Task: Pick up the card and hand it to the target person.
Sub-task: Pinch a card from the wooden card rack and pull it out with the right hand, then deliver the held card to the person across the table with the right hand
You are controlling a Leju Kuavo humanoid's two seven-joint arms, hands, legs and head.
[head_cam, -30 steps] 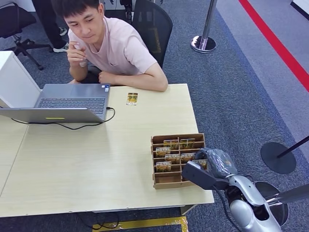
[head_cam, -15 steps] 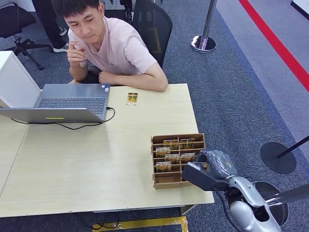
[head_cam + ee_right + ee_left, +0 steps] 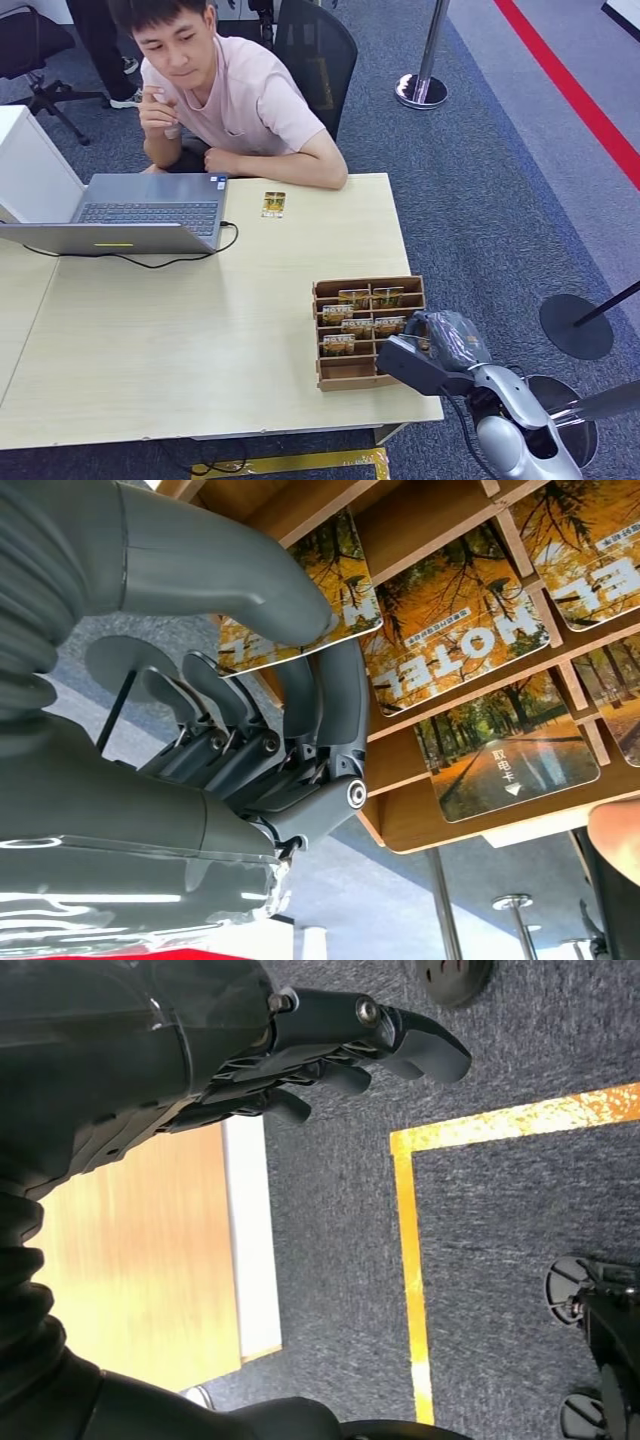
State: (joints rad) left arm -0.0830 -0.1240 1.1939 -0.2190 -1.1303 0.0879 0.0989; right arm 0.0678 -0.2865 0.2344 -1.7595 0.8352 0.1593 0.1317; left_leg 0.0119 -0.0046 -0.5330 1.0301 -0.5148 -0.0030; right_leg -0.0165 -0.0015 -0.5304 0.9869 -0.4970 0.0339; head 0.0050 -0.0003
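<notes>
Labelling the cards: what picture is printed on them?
Golden autumn trees on the cards, clearest in right wrist view.

A silver right arm (image 3: 521, 425) is trailed by a black cable (image 3: 462, 425). The right hand (image 3: 434, 350) is cased in grey, its ribbed cover (image 3: 38, 570) wrapped in clear film.

1. The right arm (image 3: 513, 425) reaches forward and bends at the wrist.
2. The right hand (image 3: 302, 695) pinches a card (image 3: 302, 590) between thumb and fingers.
3. The left hand (image 3: 332, 1045) hangs low, fingers straight, holding nothing.
</notes>
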